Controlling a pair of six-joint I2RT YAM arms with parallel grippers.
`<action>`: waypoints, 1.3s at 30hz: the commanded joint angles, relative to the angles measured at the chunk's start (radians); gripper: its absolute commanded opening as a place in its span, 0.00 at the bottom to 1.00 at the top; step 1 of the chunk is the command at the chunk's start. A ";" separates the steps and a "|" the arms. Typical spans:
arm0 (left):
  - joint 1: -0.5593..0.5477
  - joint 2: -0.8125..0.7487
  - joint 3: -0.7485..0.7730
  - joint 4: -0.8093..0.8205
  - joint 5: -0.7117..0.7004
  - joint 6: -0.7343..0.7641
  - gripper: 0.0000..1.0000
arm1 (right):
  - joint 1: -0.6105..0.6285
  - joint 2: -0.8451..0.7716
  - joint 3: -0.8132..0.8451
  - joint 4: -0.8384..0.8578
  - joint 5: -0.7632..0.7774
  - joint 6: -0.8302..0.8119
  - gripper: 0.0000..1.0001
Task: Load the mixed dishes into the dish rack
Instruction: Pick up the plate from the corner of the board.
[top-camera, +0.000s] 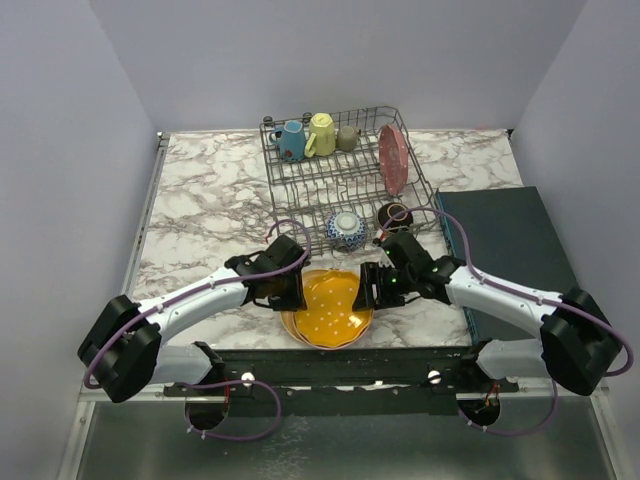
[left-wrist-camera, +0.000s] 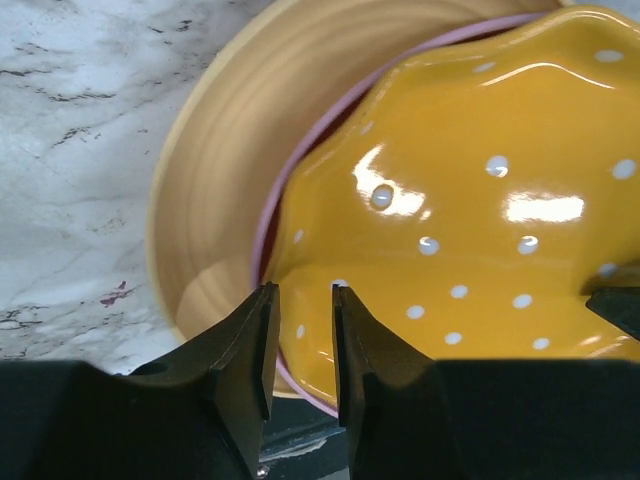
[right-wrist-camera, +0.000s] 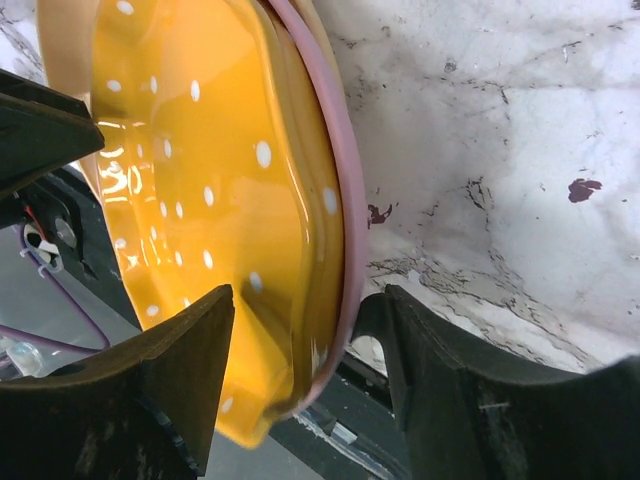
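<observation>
An orange-yellow scalloped plate (top-camera: 332, 305) with white dots lies on a pink plate (left-wrist-camera: 268, 215) and a tan plate (left-wrist-camera: 215, 170), stacked at the table's near edge. My left gripper (top-camera: 296, 290) is at the stack's left rim; in the left wrist view (left-wrist-camera: 303, 290) its jaws stand a narrow gap apart, clamping nothing. My right gripper (top-camera: 368, 287) is open at the right rim; in the right wrist view (right-wrist-camera: 305, 295) its jaws straddle the orange plate (right-wrist-camera: 200, 150) and pink rim (right-wrist-camera: 335, 170). The dish rack (top-camera: 330, 185) holds three mugs and an upright pinkish-red plate (top-camera: 393, 158).
A blue-white bowl (top-camera: 347, 229) and a dark brown bowl (top-camera: 394, 215) sit at the rack's near edge, just behind both grippers. A dark flat box (top-camera: 500, 240) lies at the right. Marble table (top-camera: 200, 200) stretches to the left. A black rail runs along the near edge.
</observation>
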 joint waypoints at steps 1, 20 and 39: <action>-0.015 -0.033 0.048 -0.020 0.025 0.001 0.34 | 0.012 -0.039 0.054 -0.042 0.028 -0.003 0.66; -0.015 -0.092 0.141 -0.195 -0.171 0.045 0.42 | 0.014 -0.064 0.114 -0.095 0.045 -0.015 0.66; -0.013 -0.064 0.153 -0.305 -0.326 0.019 0.51 | 0.026 -0.045 0.104 -0.071 0.037 -0.004 0.66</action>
